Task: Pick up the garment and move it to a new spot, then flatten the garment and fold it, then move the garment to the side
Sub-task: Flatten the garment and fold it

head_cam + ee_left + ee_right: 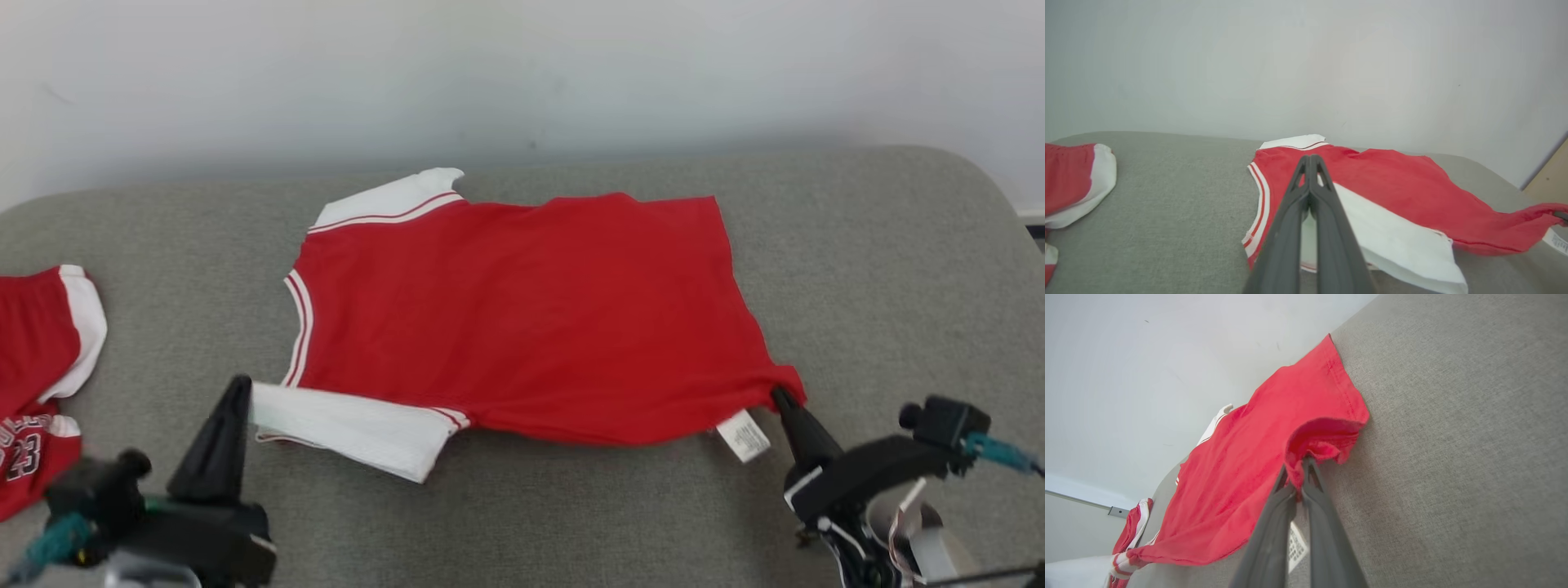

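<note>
The red soft-knit jersey with white sleeves (522, 318) lies spread mid-way across the grey fabric cushion (882, 269). It looks light and limp, likely to sag. The right gripper (784, 396) pinches its near right hem corner. The left gripper (237, 388) is clenched on the near left white sleeve (351, 425), the matching hold.

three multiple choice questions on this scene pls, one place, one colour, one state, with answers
1. Where is the second red garment relative to the garment?
A) robot's left
B) robot's right
C) on top of it

2. What colour are the garment's sleeves?
A) black
B) white
C) blue

3. How is the right end effector?
A) open above the garment
B) shut on nothing
C) shut on the garment's hem corner

Answers:
1 A, it lies at the head view's left edge.
2 B, both show white.
3 C, red fabric bunches between its closed fingers.
</note>
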Controlling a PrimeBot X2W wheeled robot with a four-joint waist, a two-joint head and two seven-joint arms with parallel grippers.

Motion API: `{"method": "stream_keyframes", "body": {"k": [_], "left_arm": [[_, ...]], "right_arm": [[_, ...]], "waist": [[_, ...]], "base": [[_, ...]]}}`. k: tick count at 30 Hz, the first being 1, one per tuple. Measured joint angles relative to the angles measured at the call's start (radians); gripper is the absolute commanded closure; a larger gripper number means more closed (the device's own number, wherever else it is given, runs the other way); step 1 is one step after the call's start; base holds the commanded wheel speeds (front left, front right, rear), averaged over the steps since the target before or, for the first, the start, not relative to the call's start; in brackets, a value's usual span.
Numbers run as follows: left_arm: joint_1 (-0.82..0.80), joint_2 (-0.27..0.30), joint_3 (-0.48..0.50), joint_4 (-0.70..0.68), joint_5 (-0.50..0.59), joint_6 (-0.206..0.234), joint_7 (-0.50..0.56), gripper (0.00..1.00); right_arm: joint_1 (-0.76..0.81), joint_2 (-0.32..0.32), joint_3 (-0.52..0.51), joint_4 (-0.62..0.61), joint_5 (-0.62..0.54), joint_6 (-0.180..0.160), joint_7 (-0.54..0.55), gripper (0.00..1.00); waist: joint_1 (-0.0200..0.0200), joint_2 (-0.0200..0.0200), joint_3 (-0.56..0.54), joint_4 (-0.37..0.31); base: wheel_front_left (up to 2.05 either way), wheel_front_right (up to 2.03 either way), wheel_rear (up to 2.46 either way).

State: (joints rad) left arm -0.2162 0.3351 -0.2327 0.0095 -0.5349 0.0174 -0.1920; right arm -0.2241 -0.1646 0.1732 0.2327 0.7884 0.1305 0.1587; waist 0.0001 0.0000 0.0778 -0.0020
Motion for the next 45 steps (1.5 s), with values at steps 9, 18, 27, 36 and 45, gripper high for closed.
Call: {"method": "stream_keyframes", "body": {"k": [9,18,27,36,45], "left_arm": [[-0.254,0.070,-0.002,0.231,-0.015,-0.087,0.071,1.00],[-0.446,0.085,-0.042,0.453,-0.019,-0.130,0.072,1.00],[-0.604,0.074,-0.121,0.644,-0.019,-0.145,0.040,1.00],[-0.632,0.065,-0.162,0.735,-0.035,-0.148,-0.047,0.00],[-0.529,0.059,-0.098,0.640,-0.039,-0.132,-0.066,0.00]], "right_arm": [[-0.254,0.042,0.002,0.167,-0.014,0.000,0.072,1.00],[-0.470,0.070,0.041,0.370,-0.032,0.000,0.057,1.00],[-0.619,0.085,0.086,0.552,-0.048,0.000,-0.006,1.00],[-0.637,0.060,0.167,0.579,-0.008,0.000,-0.095,0.00],[-0.548,-0.020,0.255,0.517,0.022,0.000,-0.192,0.00]], "waist": [[0.0001,0.0001,0.082,-0.054],[0.0001,0.0002,0.168,-0.092],[0.0001,0.0002,0.242,-0.110],[-0.0002,0.0001,0.234,-0.117],[-0.0001,0.0001,0.185,-0.097]], "base": [[0.00,0.00,0.00],[0.00,0.00,0.00],[0.00,0.00,0.00],[0.00,0.00,0.00],[0.00,0.00,0.00]]}}
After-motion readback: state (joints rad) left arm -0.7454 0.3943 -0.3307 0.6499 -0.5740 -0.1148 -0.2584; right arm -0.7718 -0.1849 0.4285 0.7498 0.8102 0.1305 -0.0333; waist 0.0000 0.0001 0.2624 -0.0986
